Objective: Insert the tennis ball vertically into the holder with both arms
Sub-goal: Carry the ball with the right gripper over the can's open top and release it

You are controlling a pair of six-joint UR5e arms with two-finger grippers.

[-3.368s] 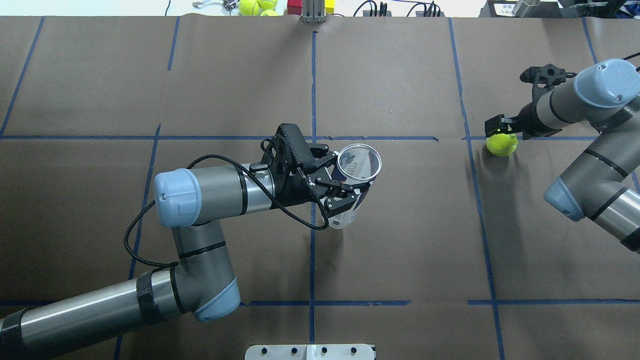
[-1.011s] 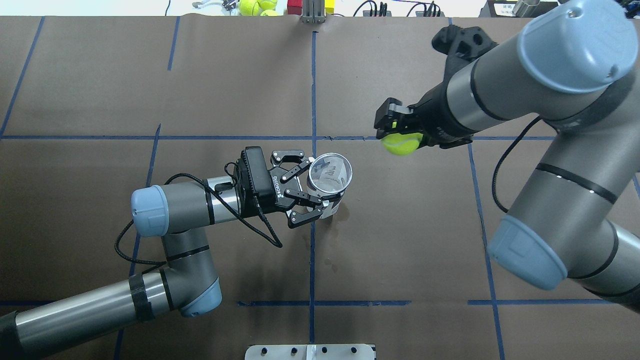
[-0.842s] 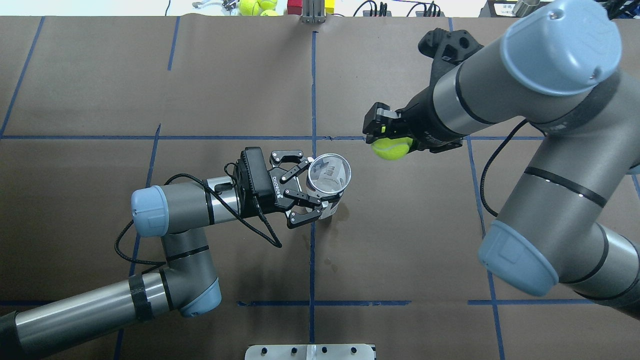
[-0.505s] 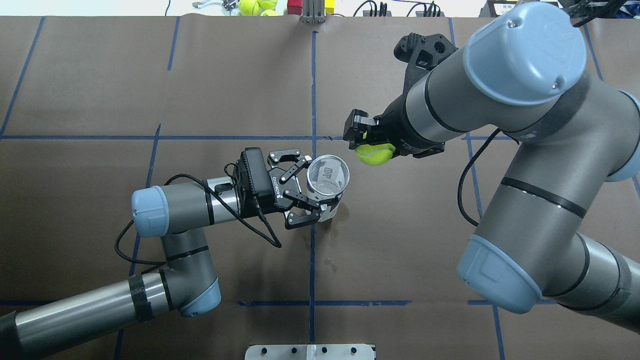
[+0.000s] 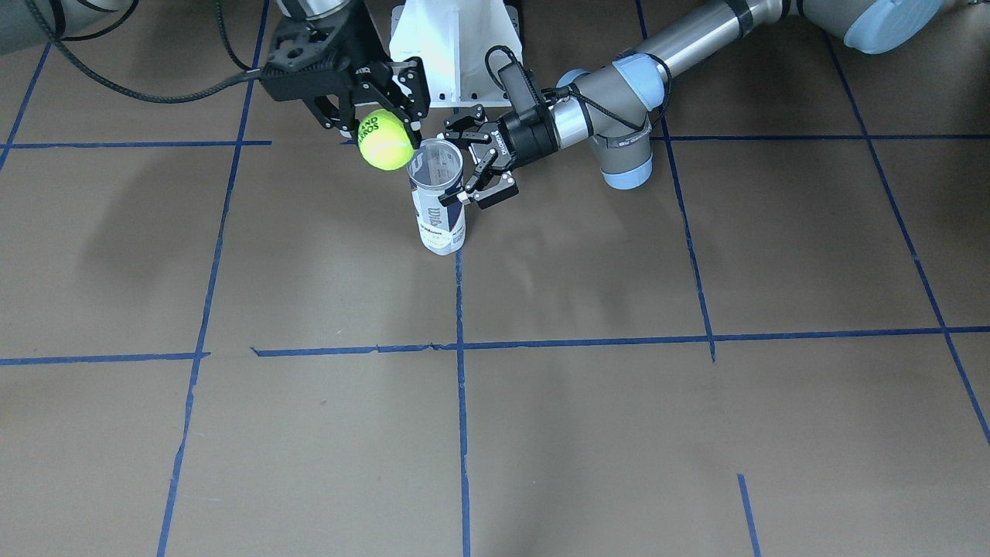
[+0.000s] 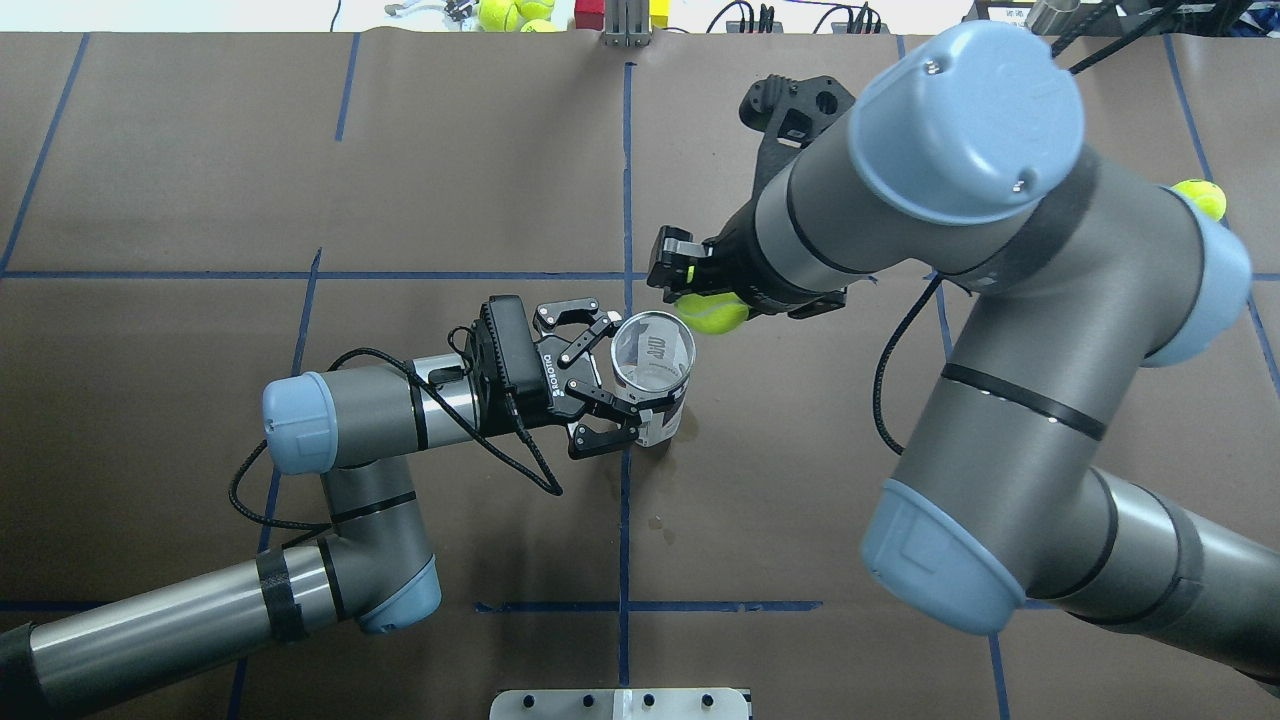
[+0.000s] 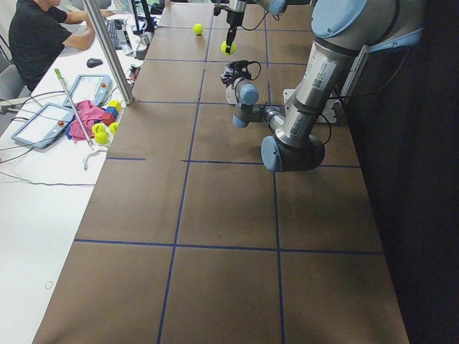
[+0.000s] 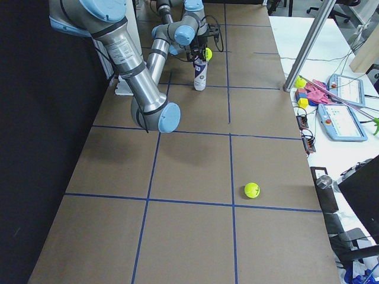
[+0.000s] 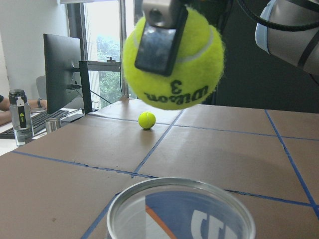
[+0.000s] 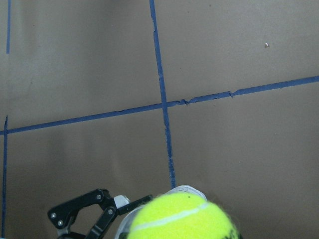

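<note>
Treat the ball [image 5: 385,139] as light, fuzzy and springy, pinched across its middle in the right tool [image 5: 380,124] just above and beside the rim of the can [image 5: 438,209]; clasp that probably thin, dentable can mid-wall, as in the left tool [image 5: 472,165], upright above the table [image 5: 541,402].

Two robot arms are counted, a left arm [image 6: 350,420] and a right arm [image 6: 960,130]. Each carries one claw: a left gripper [image 6: 628,378] and a right gripper [image 5: 380,124].

One holder [image 5: 438,205] is recorded, enclosed by the left claw.

Two balls are tallied over the table [image 6: 800,500]. One tennis ball [image 5: 385,139] is clamped in the right claw. One loose ball [image 8: 252,190] lies well apart from both claws.

Further balls [image 6: 500,13] are noted far beyond the claws; their number cannot be fixed.

One pedestal base [image 5: 456,46] is logged.
</note>
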